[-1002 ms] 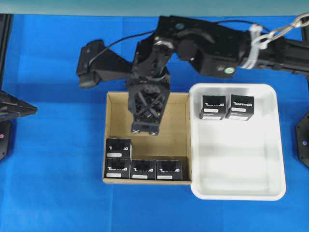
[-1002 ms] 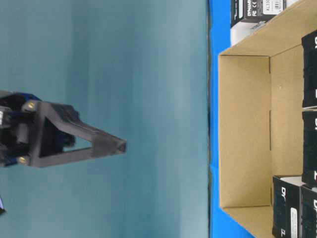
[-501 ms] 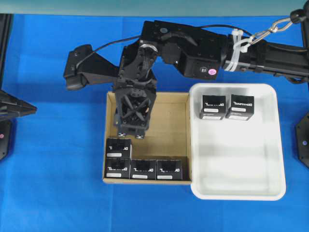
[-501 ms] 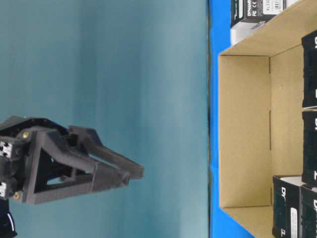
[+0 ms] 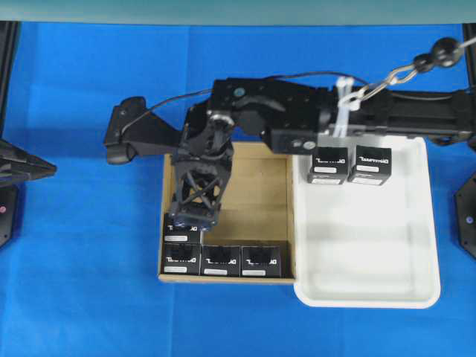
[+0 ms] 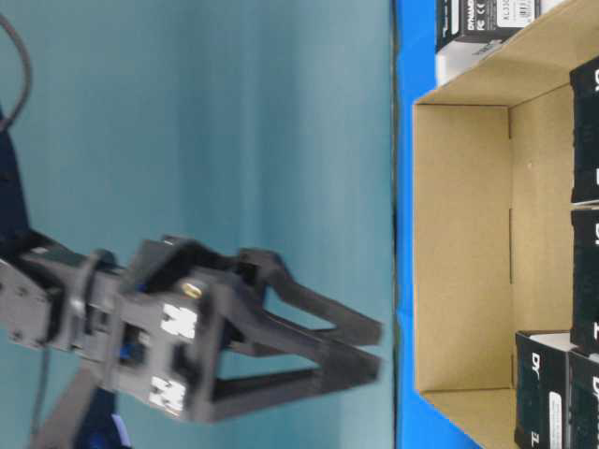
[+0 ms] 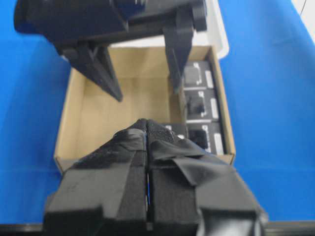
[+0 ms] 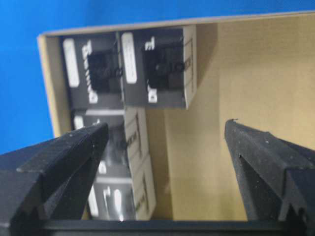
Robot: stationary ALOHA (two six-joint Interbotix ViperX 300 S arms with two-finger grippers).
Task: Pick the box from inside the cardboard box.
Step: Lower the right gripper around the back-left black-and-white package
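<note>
The cardboard box lies open at mid-table, with several black boxes along its near wall. One box in the left corner sits under my right gripper, which hangs open just above it, touching nothing. In the right wrist view the open right gripper frames a box by the left finger and bare carton floor. From table level the right gripper hovers short of the cardboard box. My left gripper is shut and empty, held back left of the cardboard box.
A white tray touches the carton's right wall and holds two black boxes at its far end. The right arm crosses above the tray's far edge. Blue cloth covers the table.
The right gripper has gone from shut to open. It has moved left and down, from the carton's middle to over the corner box.
</note>
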